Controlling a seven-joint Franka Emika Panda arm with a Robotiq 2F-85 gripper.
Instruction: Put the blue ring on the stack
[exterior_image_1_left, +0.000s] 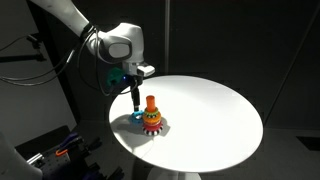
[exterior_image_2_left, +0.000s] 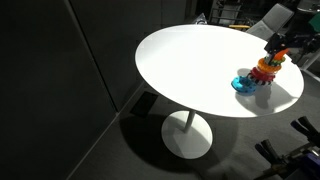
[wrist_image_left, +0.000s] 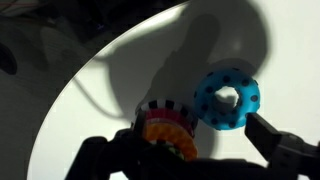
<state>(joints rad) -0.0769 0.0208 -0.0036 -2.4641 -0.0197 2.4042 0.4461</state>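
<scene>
The blue ring (exterior_image_1_left: 135, 119) lies flat on the white round table (exterior_image_1_left: 215, 110), touching the side of the stack (exterior_image_1_left: 151, 114). The stack has an orange-yellow peg above a red gear-edged ring. Both exterior views show them, with the blue ring (exterior_image_2_left: 243, 84) beside the stack (exterior_image_2_left: 265, 68). My gripper (exterior_image_1_left: 133, 98) points down well above the ring and is also seen in an exterior view (exterior_image_2_left: 279, 46). In the wrist view the gripper (wrist_image_left: 190, 150) is open and empty. Its dark fingers stand either side of the stack (wrist_image_left: 168, 128) and the dotted blue ring (wrist_image_left: 227, 98).
The ring and stack sit near the table's edge (exterior_image_2_left: 270, 108). The table stands on a single pedestal (exterior_image_2_left: 188, 135). Dark curtains surround the scene. Equipment with blue and orange parts (exterior_image_1_left: 58, 152) sits low beside the table.
</scene>
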